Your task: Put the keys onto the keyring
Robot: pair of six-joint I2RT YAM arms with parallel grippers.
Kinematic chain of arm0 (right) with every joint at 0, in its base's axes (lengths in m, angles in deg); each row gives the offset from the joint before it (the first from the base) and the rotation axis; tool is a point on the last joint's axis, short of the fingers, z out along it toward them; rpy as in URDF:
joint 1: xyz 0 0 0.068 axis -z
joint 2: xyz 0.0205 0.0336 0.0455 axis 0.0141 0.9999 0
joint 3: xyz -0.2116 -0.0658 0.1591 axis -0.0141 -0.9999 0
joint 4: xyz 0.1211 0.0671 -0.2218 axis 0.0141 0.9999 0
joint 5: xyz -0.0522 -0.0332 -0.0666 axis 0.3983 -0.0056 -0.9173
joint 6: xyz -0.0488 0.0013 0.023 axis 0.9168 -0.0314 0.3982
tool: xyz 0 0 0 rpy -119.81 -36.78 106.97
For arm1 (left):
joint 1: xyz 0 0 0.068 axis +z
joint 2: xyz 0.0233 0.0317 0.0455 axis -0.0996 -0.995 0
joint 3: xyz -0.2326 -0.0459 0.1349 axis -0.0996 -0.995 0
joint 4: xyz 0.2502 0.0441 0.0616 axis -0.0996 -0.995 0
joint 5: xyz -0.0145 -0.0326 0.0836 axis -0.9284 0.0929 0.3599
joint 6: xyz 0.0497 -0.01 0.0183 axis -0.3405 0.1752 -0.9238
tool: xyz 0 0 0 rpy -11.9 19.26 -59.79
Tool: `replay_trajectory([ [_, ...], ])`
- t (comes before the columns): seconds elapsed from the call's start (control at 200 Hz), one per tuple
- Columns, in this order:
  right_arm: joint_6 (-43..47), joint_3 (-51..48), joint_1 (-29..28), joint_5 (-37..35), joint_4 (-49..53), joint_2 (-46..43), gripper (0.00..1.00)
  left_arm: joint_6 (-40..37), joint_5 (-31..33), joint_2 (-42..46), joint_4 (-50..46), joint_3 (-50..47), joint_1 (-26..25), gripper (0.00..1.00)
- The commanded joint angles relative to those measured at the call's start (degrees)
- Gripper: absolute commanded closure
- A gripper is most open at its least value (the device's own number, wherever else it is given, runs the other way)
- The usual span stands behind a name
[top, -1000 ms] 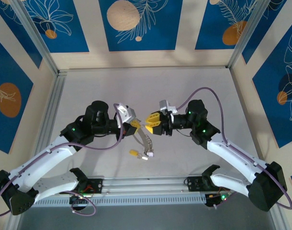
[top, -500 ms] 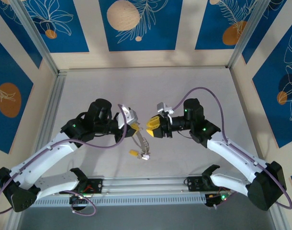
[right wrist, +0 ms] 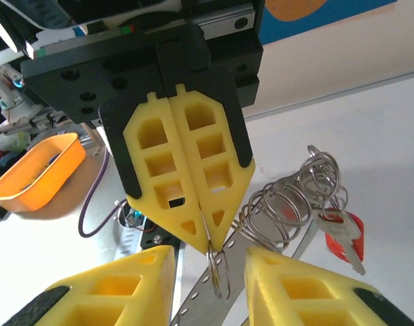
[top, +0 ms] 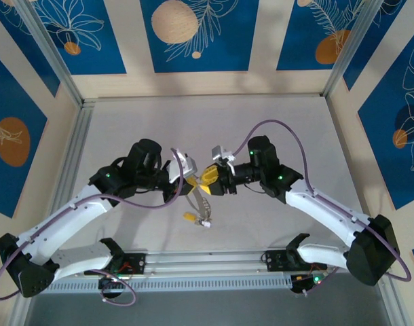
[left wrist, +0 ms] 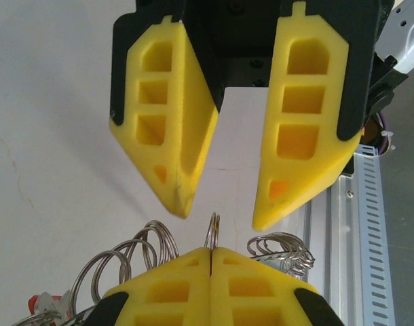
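My left gripper [top: 196, 181] [left wrist: 212, 252] is shut, pinching a small metal split ring [left wrist: 212, 231] [right wrist: 219, 275] edge-on at its tips. A coil of more rings [right wrist: 281, 207] and the keyring [top: 199, 200], a thin grey loop, hang from there. The keys dangle low, with a yellow tag [top: 189, 217] and a red-tagged key [right wrist: 339, 234] showing. My right gripper [top: 206, 178] [right wrist: 208, 255] is open. Its fingers [left wrist: 186, 136] stand on either side of the pinched ring, a gap on each side. In the right wrist view the left gripper [right wrist: 210, 238] points down at me.
A slotted metal rail [left wrist: 366, 224] [top: 207, 261] runs along the near table edge. An orange bin [right wrist: 37, 173] sits off the table beyond the left arm. The grey table top [top: 261, 122] stretches behind both grippers.
My right gripper has moved left, up to the left gripper, and its open fingers now straddle the pinched ring. The left gripper and the hanging keys have shifted only slightly.
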Motion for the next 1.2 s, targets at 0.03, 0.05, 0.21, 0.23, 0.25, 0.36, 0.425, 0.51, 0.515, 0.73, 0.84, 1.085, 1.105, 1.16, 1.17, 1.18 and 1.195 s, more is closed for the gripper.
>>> replay_trajectory([
  [0.03,3.04,2.37,-1.0,-0.47,3.54,1.27,0.67,-1.35,-2.25,0.02,-0.3,2.86,-0.56,1.0],
  [0.05,3.21,2.43,-1.1,-0.56,3.89,1.39,0.67,-1.29,-2.25,0.02,-0.21,2.86,-0.51,1.0],
  [0.21,4.71,2.3,-1.17,-1.55,5.7,1.13,0.69,-1.26,-2.49,-0.05,0.1,2.77,-0.53,1.0],
  [0.23,4.8,2.18,-1.24,-1.6,5.68,1.0,0.7,-1.26,-2.55,-0.07,0.14,2.73,-0.51,1.0],
  [0.25,4.82,2.07,-1.29,-1.6,5.53,0.94,0.71,-1.26,-2.69,-0.17,0.14,2.83,-0.53,1.0],
  [0.36,5.07,1.76,-1.37,-1.67,5.29,0.93,0.75,-1.21,-3.43,-0.51,0.3,3.1,-0.51,1.0],
  [0.425,5.33,1.77,-1.37,-1.6,5.28,1.05,0.81,-1.18,-3.54,-0.7,0.22,3.26,-0.49,1.0],
  [0.51,5.7,1.71,-1.45,-1.27,5.05,0.85,0.98,-1.15,-3.6,-0.9,0.06,3.4,-0.49,1.0],
  [0.515,5.7,1.68,-1.44,-1.26,5.04,0.89,1.0,-1.12,-3.57,-0.92,0.06,3.45,-0.49,1.0],
  [0.73,4.44,-0.55,-1.02,-2.18,2.23,-1.45,1.0,-0.7,-2.54,-0.45,0.16,3.45,-0.5,1.0],
  [0.84,3.63,-2.2,-0.22,-2.3,1.09,-3.57,1.0,0.02,-3.5,0.62,0.59,3.28,-0.52,1.0],
  [1.085,1.88,-4.73,0.6,-2.8,-2.31,-6.2,1.0,0.77,-4.72,1.32,0.49,3.21,-0.49,1.0],
  [1.105,1.64,-4.69,0.65,-2.98,-2.45,-6.29,1.0,0.81,-4.77,1.38,0.5,3.23,-0.51,1.0],
  [1.16,1.13,-4.6,0.67,-3.27,-2.46,-6.34,1.0,0.69,-4.76,1.41,0.37,3.29,-0.5,1.0],
  [1.17,1.26,-4.55,0.67,-3.18,-2.38,-6.29,1.0,0.68,-4.79,1.42,0.33,3.31,-0.49,1.0],
  [1.18,1.33,-4.45,0.71,-3.07,-2.34,-6.28,1.0,0.67,-4.76,1.42,0.26,3.3,-0.53,1.0],
  [1.195,1.65,-4.42,0.68,-2.61,-2.13,-6.21,1.0,0.64,-4.71,1.42,0.26,3.35,-0.51,1.0],
])
